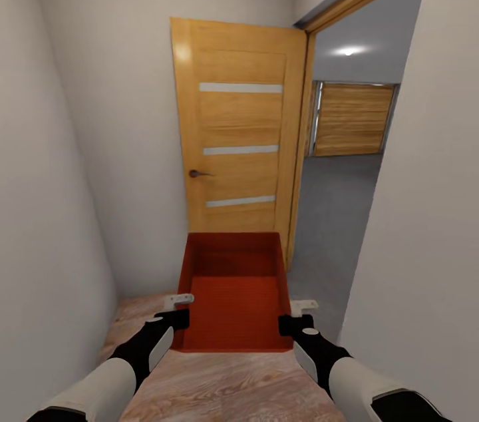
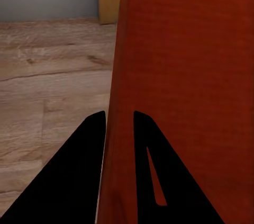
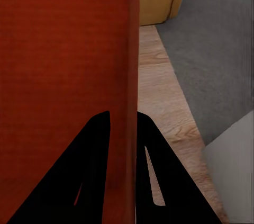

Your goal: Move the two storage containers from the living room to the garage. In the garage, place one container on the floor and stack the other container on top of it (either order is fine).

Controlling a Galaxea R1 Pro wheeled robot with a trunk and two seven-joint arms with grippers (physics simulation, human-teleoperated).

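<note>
Head view: left gripper point(image 1: 178, 310) and right gripper point(image 1: 297, 315) each pinch a side wall of the bin point(image 1: 234, 302), jaws nearly closed, facing the open door point(image 1: 236, 149).

Counted in the head view: one red-orange storage container point(image 1: 234, 295) at lower centre, two pincers, left point(image 1: 178, 309) and right point(image 1: 298, 315), one open wooden door point(image 1: 234, 142) bearing three pale strips, and one slatted wooden door point(image 1: 351, 119) at right.

no readable text, label, brand, number or sign stands on anything here; the wooden door point(image 1: 236, 136) bears only three plain pale strips, without lettering.
</note>
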